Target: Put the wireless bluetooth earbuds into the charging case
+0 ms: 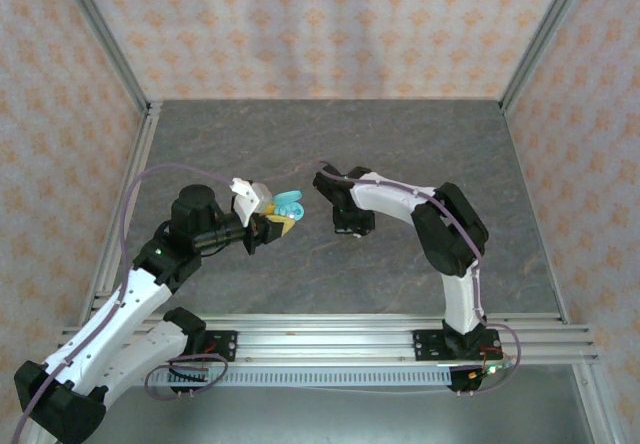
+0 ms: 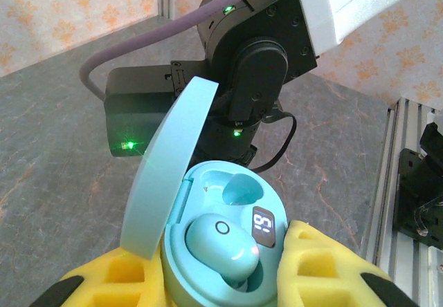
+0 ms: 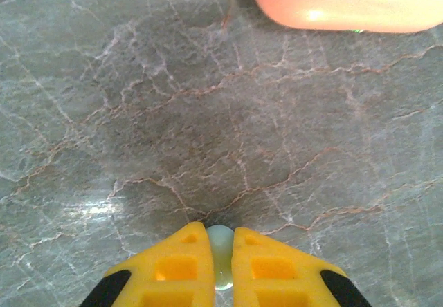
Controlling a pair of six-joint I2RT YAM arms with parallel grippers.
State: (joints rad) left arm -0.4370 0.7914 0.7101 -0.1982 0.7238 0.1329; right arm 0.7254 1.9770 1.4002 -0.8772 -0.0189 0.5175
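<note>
Two light blue earbuds (image 2: 220,248), one light blue case (image 2: 163,175), one salmon case (image 3: 346,3).

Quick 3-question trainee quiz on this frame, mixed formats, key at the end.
1. True or false: the lid of the light blue charging case held in the left claw is shut.
2. How many earbuds sit in that case? A) none B) one C) two
3. Fill in: the right claw is shut on a small pale ____.

Key
1. False: the lid stands open.
2. B: one seated earbud; the other well is empty.
3. earbud: the pinched earbud sits between the yellow fingers.
</note>
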